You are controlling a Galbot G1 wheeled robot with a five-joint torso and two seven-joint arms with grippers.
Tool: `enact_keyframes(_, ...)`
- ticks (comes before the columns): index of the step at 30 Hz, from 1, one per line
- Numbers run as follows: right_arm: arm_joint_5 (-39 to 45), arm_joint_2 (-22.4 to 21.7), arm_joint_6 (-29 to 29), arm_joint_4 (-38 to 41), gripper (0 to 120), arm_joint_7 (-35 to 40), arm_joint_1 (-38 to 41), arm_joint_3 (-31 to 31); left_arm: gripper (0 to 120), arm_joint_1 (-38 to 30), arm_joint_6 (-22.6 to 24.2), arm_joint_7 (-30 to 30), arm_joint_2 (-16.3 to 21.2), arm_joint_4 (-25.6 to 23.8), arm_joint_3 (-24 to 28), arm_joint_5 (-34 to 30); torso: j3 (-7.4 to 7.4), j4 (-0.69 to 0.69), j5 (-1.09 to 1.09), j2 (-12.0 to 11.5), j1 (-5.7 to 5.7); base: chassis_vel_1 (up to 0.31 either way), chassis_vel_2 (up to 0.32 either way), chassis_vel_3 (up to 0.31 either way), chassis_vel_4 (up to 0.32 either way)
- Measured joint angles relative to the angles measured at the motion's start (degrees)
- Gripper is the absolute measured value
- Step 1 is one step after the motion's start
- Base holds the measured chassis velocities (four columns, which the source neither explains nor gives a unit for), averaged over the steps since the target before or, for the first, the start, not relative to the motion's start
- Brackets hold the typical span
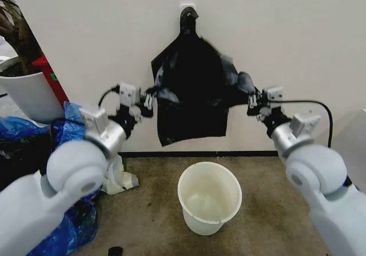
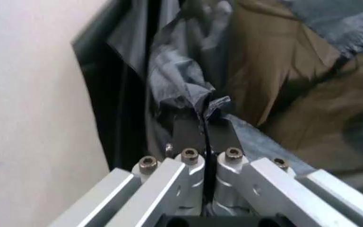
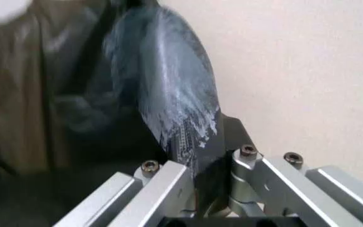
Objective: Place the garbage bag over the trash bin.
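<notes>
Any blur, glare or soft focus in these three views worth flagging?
Head view: sharp, evenly lit, garbage bag nearly featureless black. Left wrist view: left gripper crisp, plastic behind soft. Right wrist view: bag fold at right gripper smeared with pale sheen.

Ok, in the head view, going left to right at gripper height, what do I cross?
Crumpled blue translucent plastic bags → left tool → glossy black plastic garbage bag hanging on the wall → right tool.

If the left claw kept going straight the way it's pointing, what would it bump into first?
The left claw is already shut on the garbage bag, so more black plastic comes first. Right behind that is probably the white wall the bag hangs against, though depth is hard to judge.
</notes>
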Motion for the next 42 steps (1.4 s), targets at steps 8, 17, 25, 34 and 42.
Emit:
enact_keyframes(8, 5.81, -4.12, -0.46, 6.77, 0, 2.9, -2.48, 4.66, 0, -1.68, -2.97, 3.05, 3.08, -2.74, -0.16, -3.49, 0.0, 0.0, 0.0, 0.0, 0.0, 0.0, 0.0, 0.0, 0.0)
enact_keyframes(17, 14.84, -5.24, -2.95, 9.11, 0, 8.23, -10.13, 10.58, 0, -5.31, -6.34, 5.06, 8.19, -5.32, -0.91, -11.25, 0.0, -0.01, 0.01, 0.0, 0.0, 0.0, 0.0, 0.0, 0.0)
enact_keyframes(25, 23.07, -7.97, -5.26, 9.05, 0, 10.25, -10.84, 17.29, 0, -3.77, -8.52, 6.0, 9.07, -5.66, -1.15, -15.9, 0.0, 0.0, 0.01, 0.0, 0.0, 0.0, 0.0, 0.0, 0.0)
enact_keyframes(34, 39.17, -10.11, -3.96, 8.93, 0, 5.23, -11.02, 19.82, 0, -4.13, -11.09, 10.81, 10.51, -4.83, -0.64, -20.36, 0.0, 0.01, 0.02, 0.0, 0.0, 0.0, 0.0, 0.0, 0.0)
enact_keyframes(42, 50.7, -14.95, -3.78, 8.89, 0, 4.71, -9.2, 26.54, 0, -12.59, -11.14, 18.22, 11.28, -2.26, 0.79, -28.39, 0.01, 0.0, 0.01, 0.0, 0.0, 0.0, 0.0, 0.0, 0.0)
